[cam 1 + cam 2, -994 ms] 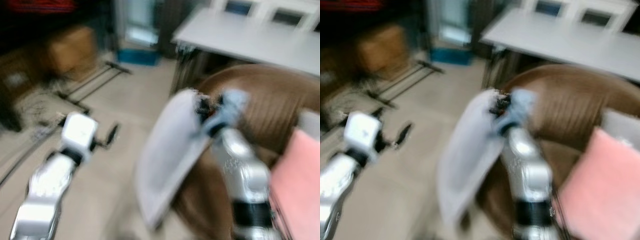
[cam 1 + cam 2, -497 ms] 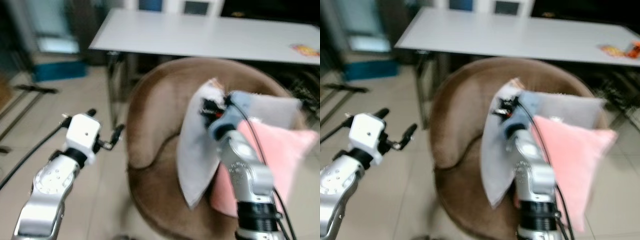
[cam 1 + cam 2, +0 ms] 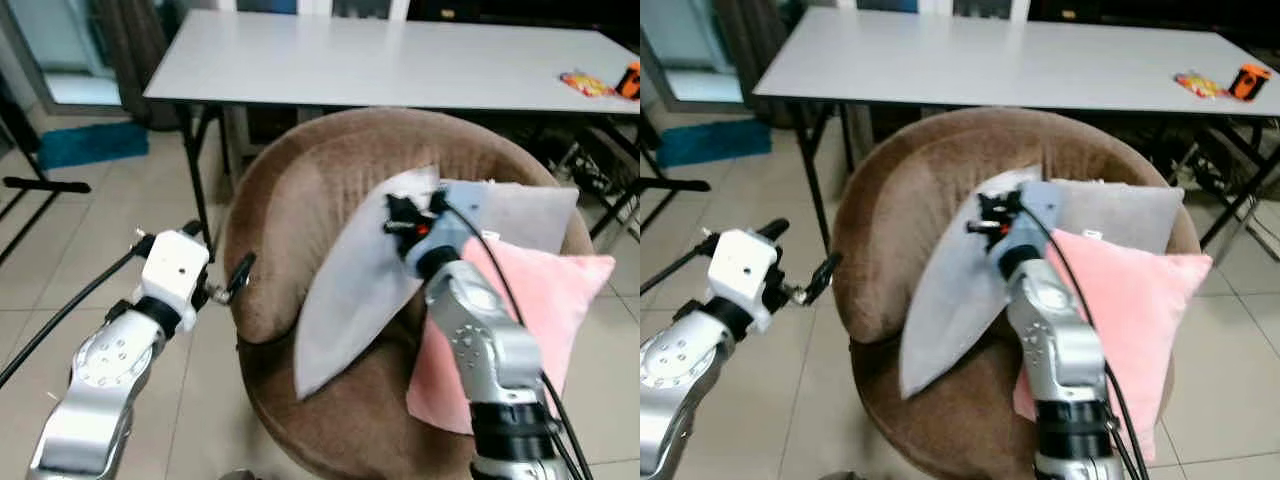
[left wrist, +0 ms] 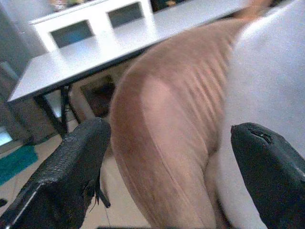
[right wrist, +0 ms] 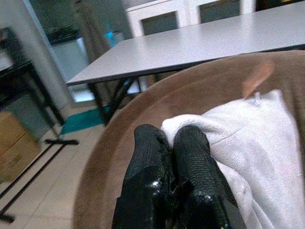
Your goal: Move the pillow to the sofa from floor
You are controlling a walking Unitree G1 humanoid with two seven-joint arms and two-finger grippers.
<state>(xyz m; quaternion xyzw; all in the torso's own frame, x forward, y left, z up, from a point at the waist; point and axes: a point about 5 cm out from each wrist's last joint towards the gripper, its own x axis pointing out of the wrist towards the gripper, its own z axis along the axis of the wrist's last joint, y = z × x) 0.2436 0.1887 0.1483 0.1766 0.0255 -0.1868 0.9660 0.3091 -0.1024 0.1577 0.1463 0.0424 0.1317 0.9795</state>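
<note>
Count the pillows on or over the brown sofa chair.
3. A light grey pillow is held over the seat by the right tool; a darker grey pillow leans on the backrest; a pink pillow stands in front of it. Others may be hidden.
</note>
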